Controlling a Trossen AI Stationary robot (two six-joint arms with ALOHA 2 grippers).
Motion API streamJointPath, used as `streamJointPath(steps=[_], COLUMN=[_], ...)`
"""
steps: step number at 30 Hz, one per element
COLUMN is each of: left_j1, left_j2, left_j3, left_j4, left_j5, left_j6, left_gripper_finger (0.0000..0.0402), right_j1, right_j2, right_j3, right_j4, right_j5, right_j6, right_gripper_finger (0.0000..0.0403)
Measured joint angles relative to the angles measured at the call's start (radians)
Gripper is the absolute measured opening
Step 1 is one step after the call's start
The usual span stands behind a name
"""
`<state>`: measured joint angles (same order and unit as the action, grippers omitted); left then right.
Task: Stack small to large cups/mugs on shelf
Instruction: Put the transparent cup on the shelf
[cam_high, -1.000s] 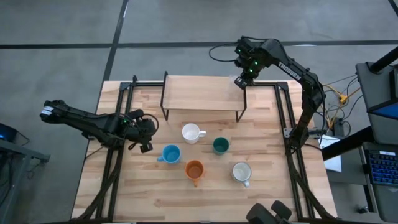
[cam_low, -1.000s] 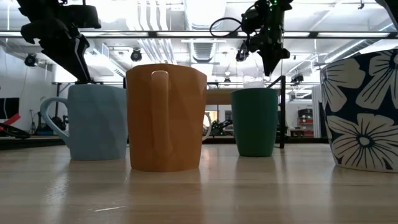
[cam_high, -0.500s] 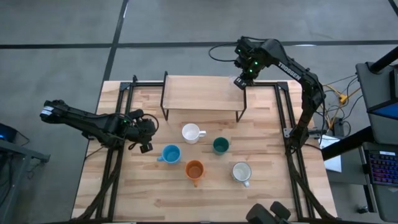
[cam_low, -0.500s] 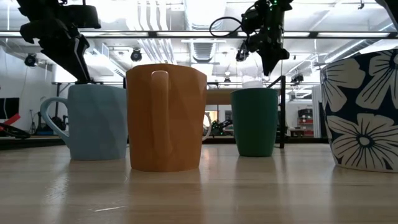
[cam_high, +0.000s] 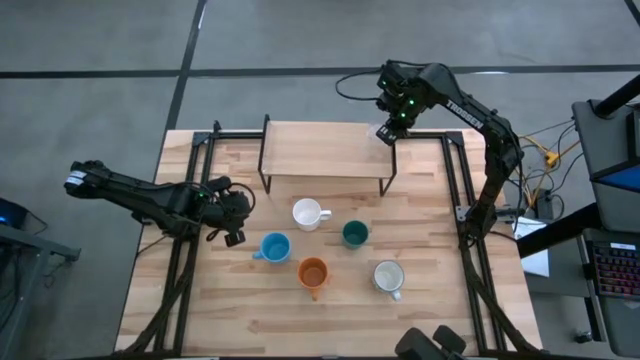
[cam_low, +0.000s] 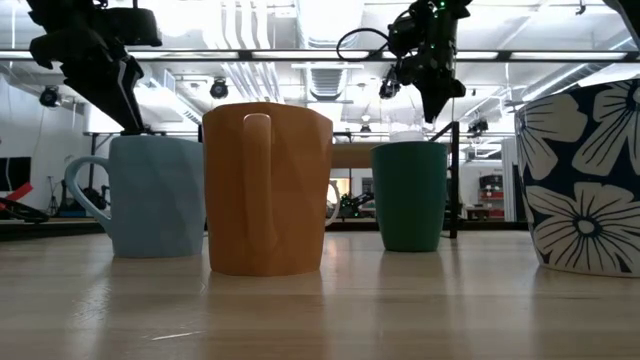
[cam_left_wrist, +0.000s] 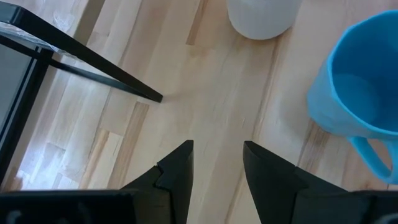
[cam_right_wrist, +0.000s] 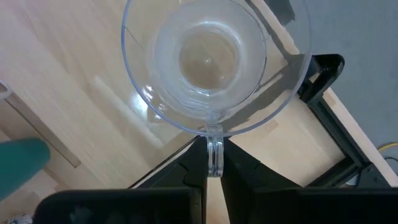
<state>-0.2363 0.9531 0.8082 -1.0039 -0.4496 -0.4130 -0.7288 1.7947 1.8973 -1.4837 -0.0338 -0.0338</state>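
My right gripper is at the far right corner of the light-wood shelf, shut on a tiny clear glass cup. My left gripper is open and empty, higher than the mug tops over the table just left of the light blue mug. The white mug, dark teal cup, orange mug and flower-patterned mug stand upright on the tabletop in front of the shelf. In the left wrist view the blue mug and the white mug lie ahead of the fingers. My right gripper pinches the glass cup's small handle between its two fingers. The fingers point down, slanting in from the table's far right side. The cup is upright, mouth up, over the shelf's right end; whether its base rests on the board I cannot tell.
Black metal frame rails run along the table's left and right sides. The shelf's black legs stand behind the mugs. Bare tabletop lies toward the near edge. Cables and equipment stand off the table's right side.
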Motion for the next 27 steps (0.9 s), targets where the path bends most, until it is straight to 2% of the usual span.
streamJointPath(steps=[17, 27], left_j1=[0.0, 0.0], left_j2=[0.0, 0.0], left_j3=[0.0, 0.0], left_j4=[-0.001, -0.001], left_j5=[0.011, 0.021], left_j6=[0.0, 0.0], left_gripper_finger=[0.0125, 0.0125], right_j1=[0.0, 0.0], right_j2=[0.0, 0.0], right_j3=[0.0, 0.0], right_j4=[0.012, 0.028], right_j5=[0.0, -0.045], right_j6=[0.004, 0.011], right_gripper_finger=[0.0023, 0.0023])
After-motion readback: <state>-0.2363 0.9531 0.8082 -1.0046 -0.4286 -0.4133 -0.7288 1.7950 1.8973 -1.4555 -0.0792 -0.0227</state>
